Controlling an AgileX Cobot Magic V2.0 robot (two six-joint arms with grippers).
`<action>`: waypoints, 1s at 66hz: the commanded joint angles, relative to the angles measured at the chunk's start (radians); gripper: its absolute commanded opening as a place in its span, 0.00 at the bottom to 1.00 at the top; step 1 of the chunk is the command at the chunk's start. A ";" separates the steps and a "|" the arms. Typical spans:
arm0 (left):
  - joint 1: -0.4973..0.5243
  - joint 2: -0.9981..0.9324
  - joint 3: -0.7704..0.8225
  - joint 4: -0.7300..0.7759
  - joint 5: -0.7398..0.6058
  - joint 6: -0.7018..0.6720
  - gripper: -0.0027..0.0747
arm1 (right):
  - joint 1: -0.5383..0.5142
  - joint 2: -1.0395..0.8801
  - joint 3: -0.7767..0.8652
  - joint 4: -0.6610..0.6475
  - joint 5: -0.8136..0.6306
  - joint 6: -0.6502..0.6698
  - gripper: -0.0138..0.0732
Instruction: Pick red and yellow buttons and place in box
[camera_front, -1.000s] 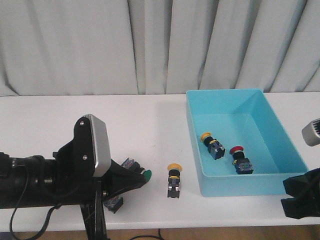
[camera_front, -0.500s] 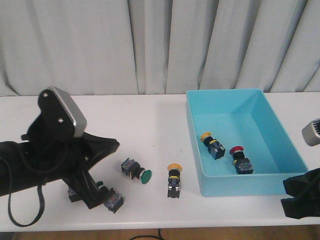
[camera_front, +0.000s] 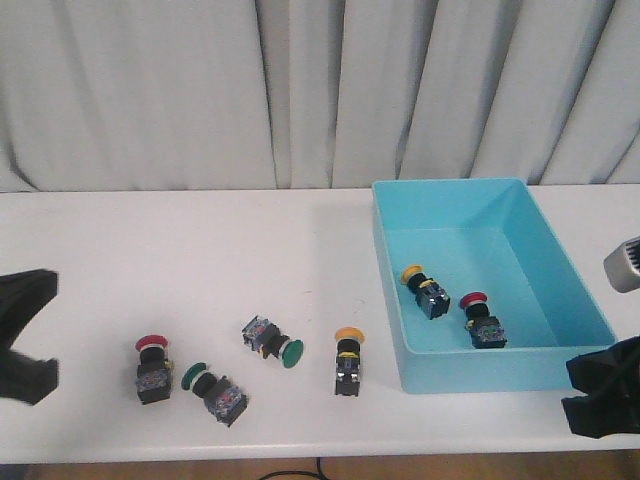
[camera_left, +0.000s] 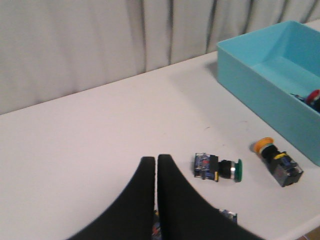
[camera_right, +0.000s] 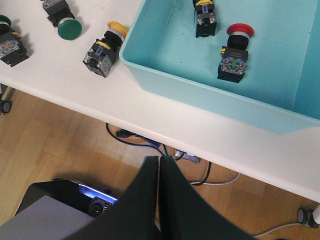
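Worktop: a smooth white worktop (camera_front: 250, 250) runs the full width of the front view, matte and bare between the parts.
Backdrop: a pale grey curtain (camera_front: 200, 90) hangs in soft vertical folds behind the far edge.
Floor: light wood flooring (camera_right: 45, 145) with loose cables shows under the near edge in the right wrist view.
Box: a turquoise plastic box (camera_front: 390, 270) with tall straight walls sits on the right half of the worktop.
Inside the box: a yellow button (camera_front: 422, 287) and a red button (camera_front: 480, 317) lie side by side on its floor, each a round cap on a blocky black body.
Loose yellow button: a second yellow button (camera_front: 347, 360) lies on the worktop just left of the box's near corner.
Loose red button: a second red button (camera_front: 151, 366) lies on its side near the left end.
Green buttons: one green button (camera_front: 272, 340) lies on its side between the loose red and yellow ones; another green button (camera_front: 212, 388) lies nearer the front edge.
Left claw: the left claw (camera_left: 155, 162) is black, fingers pressed together, holding nothing, at the left edge.
Right claw: the right claw (camera_right: 159, 162) is black, fingers together, empty, low off the near right edge.
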 joint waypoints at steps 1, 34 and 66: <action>0.054 -0.127 0.076 0.044 -0.112 -0.060 0.03 | -0.002 -0.008 -0.026 0.009 -0.037 -0.007 0.15; 0.275 -0.736 0.571 0.172 -0.195 -0.294 0.03 | -0.002 -0.008 -0.026 0.009 -0.036 -0.007 0.15; 0.281 -0.742 0.567 0.172 -0.149 -0.286 0.03 | -0.002 -0.008 -0.026 0.009 -0.038 -0.007 0.15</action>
